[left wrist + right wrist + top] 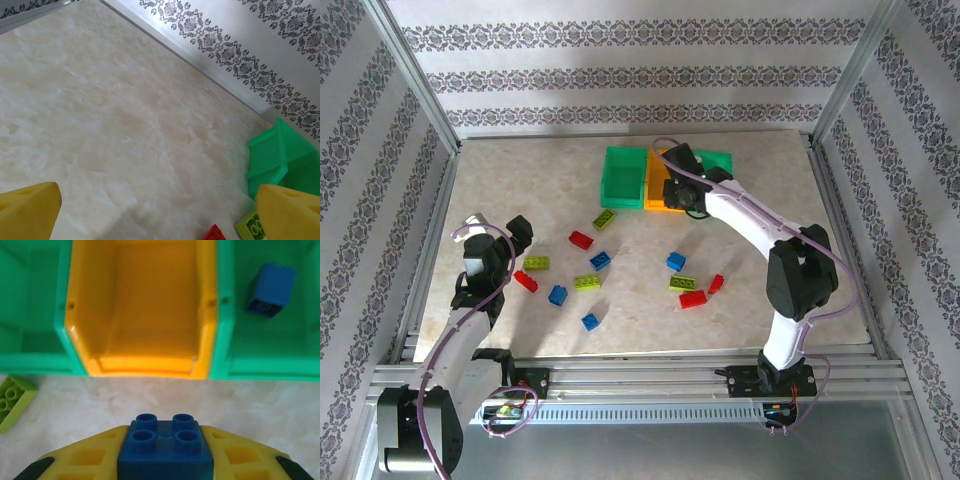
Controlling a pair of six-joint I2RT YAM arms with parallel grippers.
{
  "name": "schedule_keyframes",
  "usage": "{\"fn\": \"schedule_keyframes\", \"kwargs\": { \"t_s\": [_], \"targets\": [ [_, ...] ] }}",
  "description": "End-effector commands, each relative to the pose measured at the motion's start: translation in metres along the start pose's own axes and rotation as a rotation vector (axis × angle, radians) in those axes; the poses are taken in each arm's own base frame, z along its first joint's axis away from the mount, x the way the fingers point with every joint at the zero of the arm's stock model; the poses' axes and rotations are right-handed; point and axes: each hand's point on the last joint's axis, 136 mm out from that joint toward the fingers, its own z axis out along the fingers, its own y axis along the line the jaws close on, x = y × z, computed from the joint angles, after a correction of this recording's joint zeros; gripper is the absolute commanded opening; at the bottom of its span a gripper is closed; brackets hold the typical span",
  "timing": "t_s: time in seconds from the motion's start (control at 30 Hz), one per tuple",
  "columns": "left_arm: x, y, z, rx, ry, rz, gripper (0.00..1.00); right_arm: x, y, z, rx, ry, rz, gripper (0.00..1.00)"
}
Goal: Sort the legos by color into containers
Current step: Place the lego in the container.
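Three bins stand in a row, a brick inside the right bin. Loose bricks lie scattered on the worktop before them, a held brick just before the middle bin.

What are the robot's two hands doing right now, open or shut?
Left gripper: open, holding nothing.
Right gripper: shut on a blue lego.

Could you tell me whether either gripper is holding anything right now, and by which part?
The right gripper holds a blue lego, pinched by its two opposite side faces. The left gripper is open and holds nothing.
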Motion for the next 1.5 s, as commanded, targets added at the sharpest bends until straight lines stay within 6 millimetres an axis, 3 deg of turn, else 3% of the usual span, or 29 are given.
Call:
{"fn": "schedule_keyframes", "kwargs": {
  "t_s": [0.0,0.23,0.5,0.97,1.07,1.47],
  "targets": [
    [-0.021,-0.01,-0.004,0.031,-0.054,-0.007,1.0,-0.016,-0.024,-0.004,0.044,-0.03,-0.006,0.19],
    [-0.023,-0.01,-0.006,0.025,-0.058,0.002,1.0,-0.055,-0.058,0.001,0.093,-0.072,0.033,0.19],
    [-0.023,-0.011,-0.007,0.028,-0.05,0.001,1.0,-0.08,-0.072,0.02,0.135,-0.086,0.022,0.19],
    [-0.021,-0.012,-0.008,0.031,-0.038,-0.002,1.0,-0.082,-0.073,0.06,0.152,-0.038,-0.018,0.2],
    [-0.02,-0.011,-0.008,0.031,-0.032,0.0,1.0,-0.08,-0.081,0.067,0.174,-0.025,-0.003,0.21],
    [-0.018,-0.009,-0.008,0.019,-0.024,0.016,1.0,-0.069,-0.087,0.083,0.168,0.022,0.015,0.34]
  ]
}}
